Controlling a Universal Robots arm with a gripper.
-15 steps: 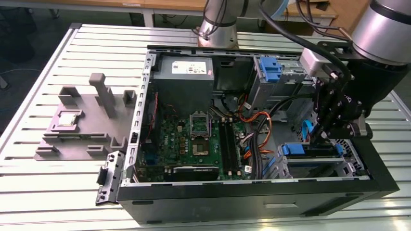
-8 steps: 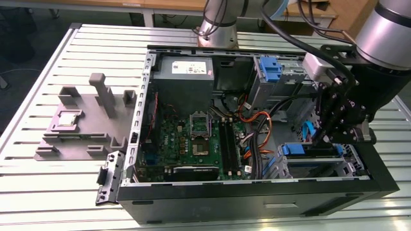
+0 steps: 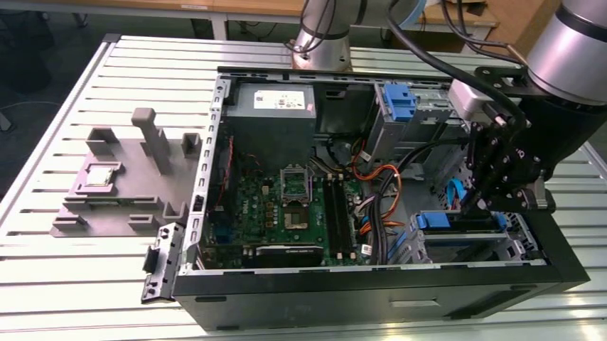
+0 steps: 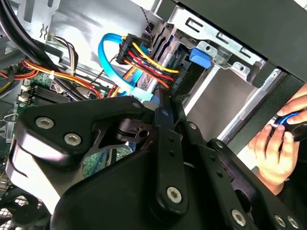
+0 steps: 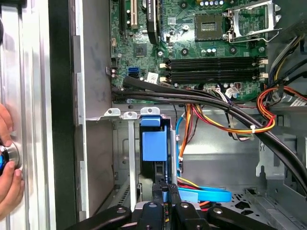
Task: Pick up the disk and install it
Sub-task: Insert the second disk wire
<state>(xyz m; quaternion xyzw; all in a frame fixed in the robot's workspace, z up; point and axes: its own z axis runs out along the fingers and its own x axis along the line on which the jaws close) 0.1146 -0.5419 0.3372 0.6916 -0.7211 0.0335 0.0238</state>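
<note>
The disk [image 5: 154, 143] stands edge-on in the drive bay at the near corner of the open computer case [image 3: 379, 284], at the exterior view's right. Its blue carrier [image 3: 455, 222] shows at the bay's top. My gripper [image 5: 165, 192] is directly over the disk, with its black fingers [image 4: 165, 112] closed together on the black middle part between the carrier's blue ends. In the exterior view the gripper [image 3: 477, 207] hangs just above the bay, inside the case wall. The fingers and the bay's metal frame hide the drive's body.
Orange, red and yellow wires and a blue flat cable [image 5: 206, 194] run close beside the bay. A second blue bracket [image 3: 403, 103] sits in the far cage. A grey fixture with a square chip [image 3: 99, 175] stands on the exterior view's left. A person's hand [image 4: 276, 143] holds a knob outside the case.
</note>
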